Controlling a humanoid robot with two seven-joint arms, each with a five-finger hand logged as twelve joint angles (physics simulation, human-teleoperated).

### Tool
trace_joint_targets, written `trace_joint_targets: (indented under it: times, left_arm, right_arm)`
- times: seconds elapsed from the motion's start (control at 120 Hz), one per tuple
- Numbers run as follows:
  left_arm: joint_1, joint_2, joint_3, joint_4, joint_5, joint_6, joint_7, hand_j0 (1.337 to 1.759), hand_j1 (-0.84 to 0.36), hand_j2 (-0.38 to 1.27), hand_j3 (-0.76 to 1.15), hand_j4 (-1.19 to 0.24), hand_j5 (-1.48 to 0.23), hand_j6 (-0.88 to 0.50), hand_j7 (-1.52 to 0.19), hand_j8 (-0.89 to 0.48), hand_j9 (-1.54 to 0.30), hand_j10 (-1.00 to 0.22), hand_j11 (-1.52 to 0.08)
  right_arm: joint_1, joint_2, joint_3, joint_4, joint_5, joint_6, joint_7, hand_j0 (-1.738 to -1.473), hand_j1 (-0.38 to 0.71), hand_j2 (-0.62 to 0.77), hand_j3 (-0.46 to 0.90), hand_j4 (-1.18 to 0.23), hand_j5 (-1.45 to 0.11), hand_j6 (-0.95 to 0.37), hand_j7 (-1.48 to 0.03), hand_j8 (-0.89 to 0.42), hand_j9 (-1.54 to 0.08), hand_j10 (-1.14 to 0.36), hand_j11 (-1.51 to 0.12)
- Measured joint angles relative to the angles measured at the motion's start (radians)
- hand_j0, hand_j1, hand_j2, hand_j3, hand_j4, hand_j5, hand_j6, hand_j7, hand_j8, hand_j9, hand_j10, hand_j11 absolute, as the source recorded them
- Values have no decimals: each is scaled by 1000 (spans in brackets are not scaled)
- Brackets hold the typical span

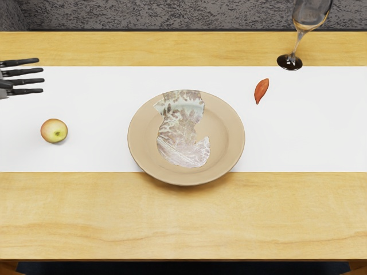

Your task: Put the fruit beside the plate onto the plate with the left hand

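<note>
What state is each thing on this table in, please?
Round tan ceramic plate: flat, bearing a pale marbled slice.
Round red-yellow apple: loose on the white cloth runner, left of the plate.
Small orange-red wedge: loose on the runner, apart from the plate.
Clear wine glass: standing on the wooden table.
Black left hand: open, holding nothing.

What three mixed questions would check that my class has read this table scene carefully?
1. True or false: the apple already lies on the plate.
2. Pick one. The left hand is: A) shut on the apple; B) open at the picture's left edge, apart from the apple; C) hovering over the plate.
3. Short answer: which object stands at the picture's top right, off the white runner?

Key
1. False: it lies on the runner, left of the plate.
2. B.
3. The wine glass.
</note>
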Motion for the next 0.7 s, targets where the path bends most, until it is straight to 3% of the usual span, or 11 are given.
trace_joint_targets:
  times: [0.208,0.35,0.442,0.592,0.7]
  left_arm:
    - [-26,-1,7,0,67,-1,0,1658,337,1,0,-5,-12,-4,-12,-4,-12,-6,-12]
    - [-153,-69,7,-4,387,-1,0,1658,338,2,0,-5,-12,-4,-12,-4,-12,-5,-12]
    - [-184,-113,8,-19,630,-1,0,1658,336,1,0,-9,-13,-8,-13,-8,-13,-9,-13]
    - [-168,-94,12,-195,998,12,0,1658,322,4,0,-23,-29,-23,-29,-23,-29,-23,-29]
    - [-164,-103,79,-366,1281,215,0,1658,314,6,0,-32,-39,-32,-39,-32,-38,-31,-38]
  right_arm:
    - [-2,0,0,0,0,0,0,-1658,-335,-2,0,-11,-15,-11,-15,-11,-15,-11,-15]
    - [-2,0,0,0,0,0,0,-1658,-335,-2,0,-11,-15,-11,-15,-11,-15,-11,-15]
    - [-2,0,0,0,0,0,0,-1658,-335,-2,0,-11,-15,-11,-15,-11,-15,-11,-15]
    - [-2,0,0,0,0,0,0,-1658,-335,-2,0,-11,-15,-11,-15,-11,-15,-11,-15]
    - [-2,0,0,0,0,0,0,-1658,-335,-2,0,-11,-15,-11,-15,-11,-15,-11,-15]
